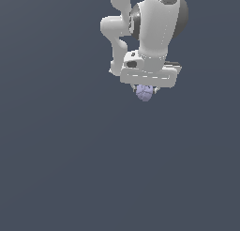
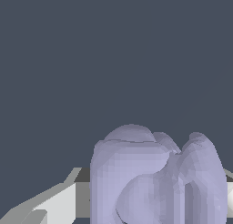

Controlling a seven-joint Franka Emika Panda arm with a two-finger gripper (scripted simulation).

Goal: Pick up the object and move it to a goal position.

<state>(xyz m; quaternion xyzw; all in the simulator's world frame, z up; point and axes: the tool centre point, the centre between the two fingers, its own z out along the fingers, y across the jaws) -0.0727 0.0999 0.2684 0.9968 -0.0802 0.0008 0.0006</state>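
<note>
In the exterior view we see the white Franka arm [image 1: 140, 33] coming down from the top edge, with its gripper [image 1: 145, 88] pointing down over a plain dark grey-blue ground [image 1: 56, 169]. The pale lavender lumpy object [image 1: 144, 93] sits directly under the hand, between the fingers. In the wrist view the object [image 2: 154, 177] fills the space between the two white fingers [image 2: 54, 205], so we judge the claw is clenched on it.

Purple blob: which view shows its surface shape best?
The wrist view: the purple blob fills the frame's lower part, its lobes and bumps clear. The exterior view shows only a small part of it poking out below the gripper.
</note>
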